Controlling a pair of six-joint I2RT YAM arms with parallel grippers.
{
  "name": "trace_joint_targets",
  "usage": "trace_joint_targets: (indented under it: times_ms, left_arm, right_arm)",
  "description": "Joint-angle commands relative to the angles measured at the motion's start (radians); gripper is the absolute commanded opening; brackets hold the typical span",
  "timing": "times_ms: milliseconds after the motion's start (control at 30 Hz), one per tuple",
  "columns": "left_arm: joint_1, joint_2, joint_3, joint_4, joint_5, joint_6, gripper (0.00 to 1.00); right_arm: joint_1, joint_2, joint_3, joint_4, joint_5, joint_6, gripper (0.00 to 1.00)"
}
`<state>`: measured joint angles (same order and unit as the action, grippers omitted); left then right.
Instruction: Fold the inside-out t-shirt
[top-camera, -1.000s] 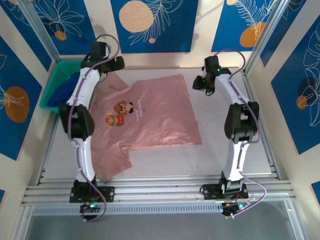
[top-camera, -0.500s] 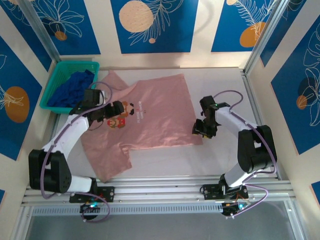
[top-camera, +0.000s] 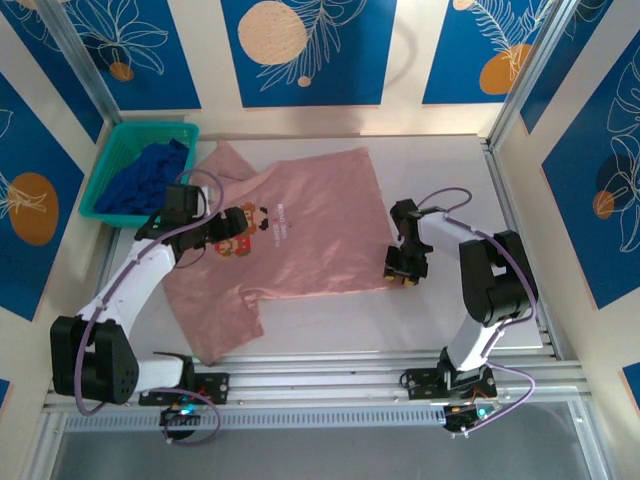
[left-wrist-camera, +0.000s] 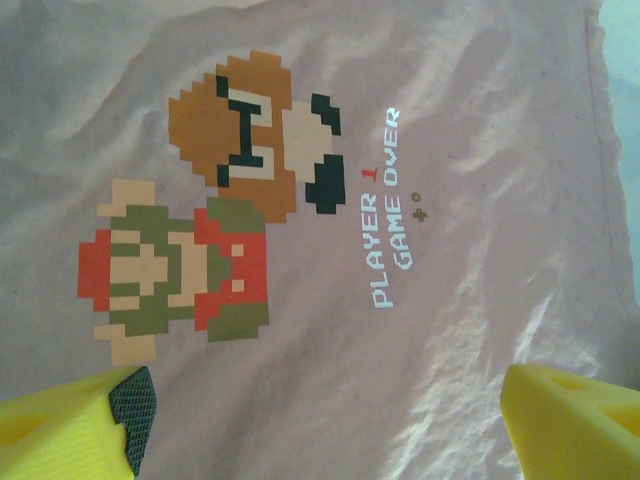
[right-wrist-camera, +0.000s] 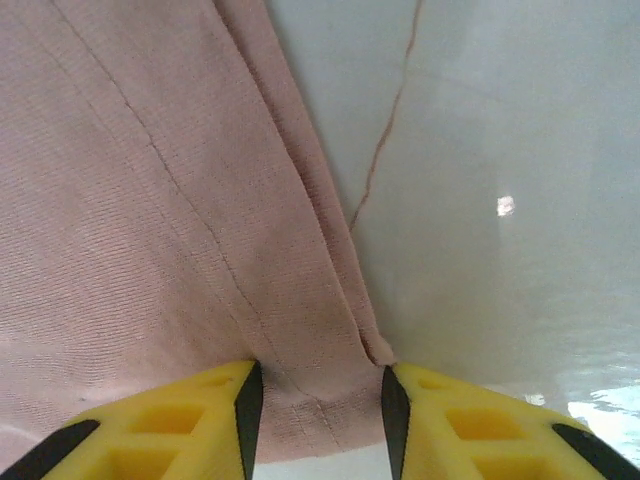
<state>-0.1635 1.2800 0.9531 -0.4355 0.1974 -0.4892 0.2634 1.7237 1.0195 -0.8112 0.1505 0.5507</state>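
The inside-out t-shirt (top-camera: 310, 220) is dusty pink and lies spread flat on the white table, its pixel-figure print (top-camera: 245, 228) facing up. My left gripper (top-camera: 228, 222) hovers open right at the print. In the left wrist view its yellow fingers stand wide apart (left-wrist-camera: 325, 410) over the pink cloth (left-wrist-camera: 430, 130), with nothing between them. My right gripper (top-camera: 402, 272) is down at the shirt's near right hem corner. In the right wrist view its jaws (right-wrist-camera: 316, 400) straddle that corner (right-wrist-camera: 130, 200), the left pad over the cloth and the right one at its edge with a gap left between them.
A green basket (top-camera: 108, 158) at the far left holds a dark blue garment (top-camera: 145, 180). A loose thread (right-wrist-camera: 385, 140) lies on the bare table right of the hem. Metal frame rails (top-camera: 505, 200) border the table's right side and near edge.
Both arms have come down from the table's far side. The left gripper now sits over the print; the right gripper reached the hem corner and its jaws have narrowed.
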Motion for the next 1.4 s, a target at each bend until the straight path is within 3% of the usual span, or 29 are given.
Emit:
trace_joint_targets:
  times_ms: [0,167,267,667,867,1067,1200,1367]
  left_arm:
    - [-0.016,-0.044,-0.019,-0.033,-0.004,0.003,0.89]
    - [-0.035,-0.074,-0.026,-0.069,0.000,0.002,0.89]
    - [-0.053,-0.086,-0.032,-0.094,0.008,0.001,0.88]
    - [-0.300,-0.156,-0.161,-0.278,-0.052,-0.080,0.84]
    - [-0.381,-0.217,-0.294,-0.230,-0.053,-0.126,0.81]
    - [-0.339,0.000,-0.208,0.010,-0.169,-0.060,0.80]
    - [-0.256,0.190,-0.106,0.177,-0.118,-0.037,0.81]
    - [-0.221,0.487,0.122,0.204,-0.100,0.028,0.82]
  right_arm:
    - [-0.013,0.025,0.013,-0.015,0.031,0.004,0.32]
    - [-0.050,0.025,0.022,-0.015,0.047,-0.010,0.13]
    - [-0.100,0.019,0.038,-0.007,0.044,-0.017,0.07]
    - [-0.317,0.054,0.184,0.050,0.030,-0.055,0.06]
    - [-0.321,0.062,0.176,0.077,0.024,-0.073,0.06]
    - [-0.311,0.068,0.164,0.093,0.019,-0.083,0.06]
    - [-0.302,0.061,0.165,0.088,0.027,-0.090,0.06]
    - [-0.293,0.058,0.166,0.086,0.037,-0.097,0.06]
